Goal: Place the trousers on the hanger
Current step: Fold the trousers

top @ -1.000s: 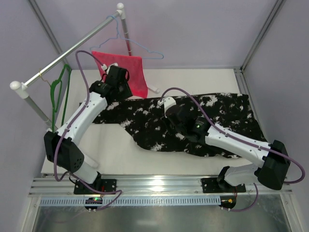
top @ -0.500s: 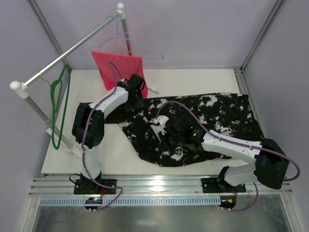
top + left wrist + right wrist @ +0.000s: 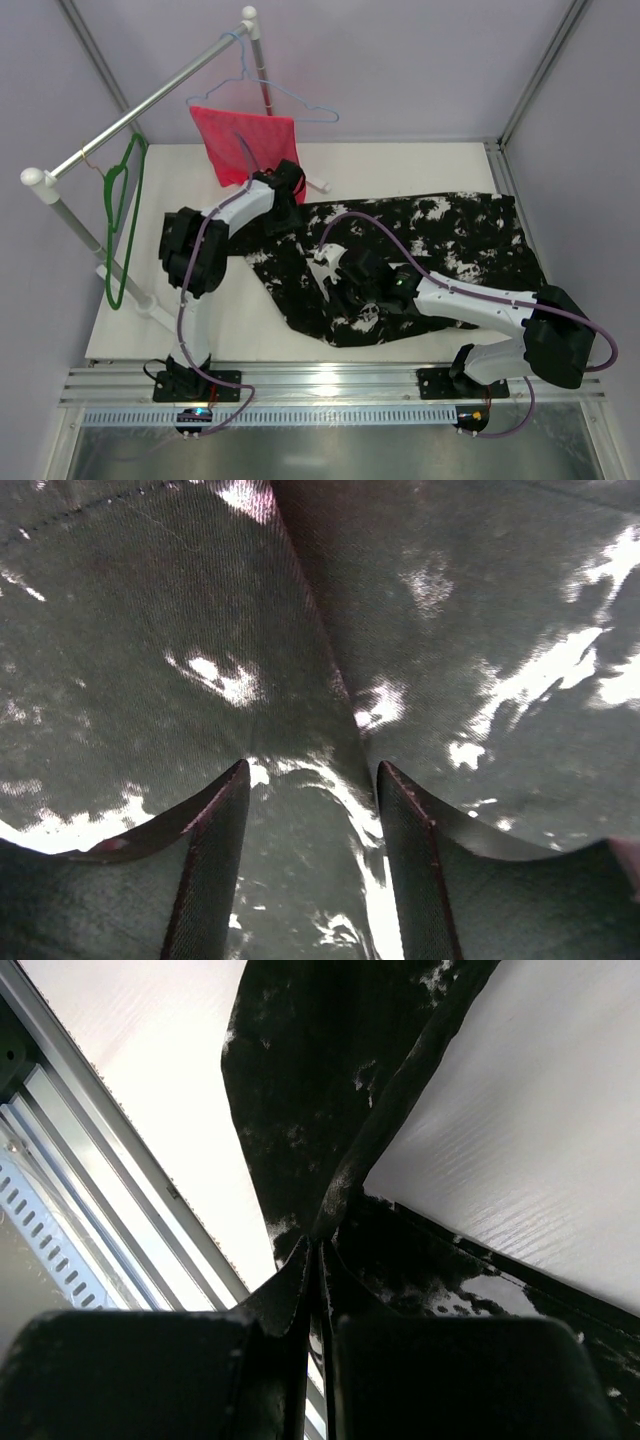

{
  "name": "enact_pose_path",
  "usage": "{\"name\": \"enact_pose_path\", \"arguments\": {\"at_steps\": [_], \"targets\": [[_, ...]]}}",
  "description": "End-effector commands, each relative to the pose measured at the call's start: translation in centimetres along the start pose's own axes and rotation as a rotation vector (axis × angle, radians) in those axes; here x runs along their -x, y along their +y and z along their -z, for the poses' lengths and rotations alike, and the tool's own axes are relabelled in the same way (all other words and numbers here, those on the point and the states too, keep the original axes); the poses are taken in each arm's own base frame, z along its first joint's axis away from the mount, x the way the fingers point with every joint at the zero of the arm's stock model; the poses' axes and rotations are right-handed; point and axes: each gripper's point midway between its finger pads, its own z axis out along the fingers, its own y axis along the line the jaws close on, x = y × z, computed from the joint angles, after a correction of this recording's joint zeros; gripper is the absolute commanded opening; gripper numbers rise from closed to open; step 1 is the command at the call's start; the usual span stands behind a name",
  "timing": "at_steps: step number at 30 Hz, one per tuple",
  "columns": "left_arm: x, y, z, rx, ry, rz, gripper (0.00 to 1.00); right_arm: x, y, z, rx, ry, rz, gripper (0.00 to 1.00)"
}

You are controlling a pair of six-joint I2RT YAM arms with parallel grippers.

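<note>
The black, white-splotched trousers (image 3: 460, 230) lie spread across the table from centre to right. My left gripper (image 3: 285, 195) sits low over their upper left part; in the left wrist view (image 3: 312, 770) its jaws are open with a raised crease of the trousers (image 3: 150, 630) running between them. My right gripper (image 3: 333, 275) is at the trousers' near left part; in the right wrist view (image 3: 318, 1245) it is shut on a pinched fold of the trousers (image 3: 300, 1060), lifted off the table. The green hanger (image 3: 125, 200) hangs from the rail at far left, apart from both grippers.
A rail on white posts (image 3: 130, 115) runs diagonally at back left. It carries a pale blue wire hanger (image 3: 285, 98) with a red mesh cloth (image 3: 250, 140) just behind my left gripper. The white table (image 3: 230, 310) ends at an aluminium front rail (image 3: 100, 1180).
My left gripper came down from beside the red cloth onto the trousers' upper left part. My right gripper pulled a fold of trousers toward the near left, bunching the cloth.
</note>
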Motion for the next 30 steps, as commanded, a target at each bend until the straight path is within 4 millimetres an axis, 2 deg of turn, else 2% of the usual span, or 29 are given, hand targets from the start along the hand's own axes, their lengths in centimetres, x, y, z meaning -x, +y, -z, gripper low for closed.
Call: {"name": "enact_pose_path", "arguments": {"at_steps": [1, 5, 6, 8, 9, 10, 13, 14, 15, 16, 17, 18, 19, 20, 21, 22, 23, 24, 25, 26, 27, 28, 30], "targets": [[0.5, -0.5, 0.2, -0.003, -0.015, 0.006, 0.53, 0.6, 0.7, -0.3, 0.031, -0.031, 0.004, 0.04], [0.4, -0.8, 0.0, -0.014, 0.0, -0.001, 0.41, 0.4, 0.6, -0.4, 0.031, -0.027, 0.002, 0.04], [0.3, -0.8, -0.1, -0.013, 0.004, -0.001, 0.3, 0.4, 0.7, -0.4, 0.032, -0.028, 0.003, 0.04], [0.3, -0.8, 0.2, -0.015, 0.001, -0.001, 0.18, 0.3, 0.4, -0.4, 0.022, -0.027, 0.001, 0.04], [0.4, -0.8, 0.4, -0.016, 0.0, -0.004, 0.07, 0.4, 0.3, -0.5, 0.017, -0.029, 0.001, 0.04], [0.5, -0.7, 0.7, -0.018, -0.006, -0.004, 0.02, 0.4, 0.2, -0.5, 0.007, -0.028, 0.0, 0.04], [1.9, -0.8, 2.7, -0.031, -0.056, -0.01, 0.0, 1.1, -0.4, -0.6, -0.037, -0.036, -0.011, 0.04], [3.0, -1.3, 3.8, -0.05, -0.087, -0.013, 0.0, 1.3, -1.8, -0.4, -0.12, -0.039, -0.018, 0.04], [3.9, -1.6, 5.2, -0.069, -0.122, -0.014, 0.0, 1.8, -2.4, -0.3, -0.156, -0.044, -0.018, 0.04], [4.5, -1.6, 6.1, -0.069, -0.141, -0.027, 0.0, 3.7, -3.5, 0.2, -0.235, -0.08, -0.02, 0.04], [5.6, -1.6, 7.2, -0.063, -0.183, -0.025, 0.0, 4.2, -5.5, 1.0, -0.346, -0.078, -0.024, 0.04], [7.3, -1.9, 9.3, -0.083, -0.237, -0.016, 0.0, 5.3, -7.0, 1.8, -0.421, -0.089, -0.031, 0.04], [8.0, -1.6, 10.6, -0.077, -0.259, -0.014, 0.0, 8.1, -7.5, 3.2, -0.471, -0.144, -0.037, 0.04], [8.8, -1.1, 11.6, -0.062, -0.293, -0.014, 0.0, 8.1, -8.5, 4.0, -0.535, -0.115, -0.042, 0.04], [9.5, -0.6, 12.6, -0.052, -0.321, -0.006, 0.0, 9.3, -10.3, 5.5, -0.635, -0.146, -0.056, 0.04], [10.2, 0.1, 14.8, -0.056, -0.361, 0.013, 0.0, 11.1, -10.5, 6.8, -0.667, -0.19, -0.072, 0.04], [10.7, 0.8, 15.7, -0.04, -0.394, 0.027, 0.0, 11.2, -10.9, 7.7, -0.704, -0.185, -0.078, 0.04], [10.1, 1.7, 15.5, -0.019, -0.392, 0.027, 0.0, 11.6, -11.1, 8.4, -0.726, -0.2, -0.084, 0.04], [10.1, 2.2, 17.0, -0.034, -0.426, 0.04, 0.0, 11.7, -10.9, 8.6, -0.719, -0.205, -0.094, 0.04], [9.6, 3.0, 17.1, -0.017, -0.43, 0.044, 0.0, 11.4, -10.7, 8.7, -0.704, -0.205, -0.097, 0.04], [9.1, 4.0, 17.1, 0.01, -0.435, 0.049, 0.0, 11.0, -10.0, 8.2, -0.654, -0.196, -0.104, 0.04], [7.2, 5.6, 16.7, 0.043, -0.415, 0.047, 0.0, 9.5, -9.8, 7.3, -0.63, -0.163, -0.114, 0.04], [5.5, 7.4, 15.9, 0.076, -0.405, 0.077, 0.0, 8.2, -8.6, 6.1, -0.556, -0.153, -0.118, 0.04]]}}
